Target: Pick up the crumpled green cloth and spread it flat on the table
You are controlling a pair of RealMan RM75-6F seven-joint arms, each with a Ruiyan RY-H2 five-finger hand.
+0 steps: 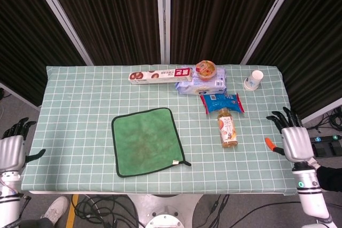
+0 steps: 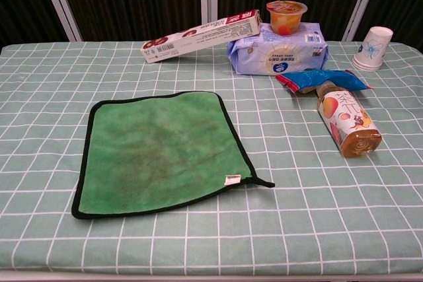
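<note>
The green cloth [image 1: 147,140] [image 2: 162,150] lies spread flat on the checked table, black-edged, with a small tag at its front right corner. Neither hand touches it. My left hand [image 1: 12,151] hangs off the table's left edge, fingers apart and empty. Past the table's right edge is my right hand [image 1: 289,136], fingers spread, holding nothing. The chest view shows no hand.
Along the back stand a long red and white box [image 1: 160,75] [image 2: 201,35], a wipes pack [image 1: 202,84] [image 2: 277,48] with a jelly cup [image 1: 205,69] [image 2: 286,16] on it, and a paper cup [image 1: 254,79] [image 2: 371,48]. A blue snack bag [image 1: 222,102] [image 2: 321,79] and a lying bottle [image 1: 227,128] [image 2: 347,121] sit right of the cloth.
</note>
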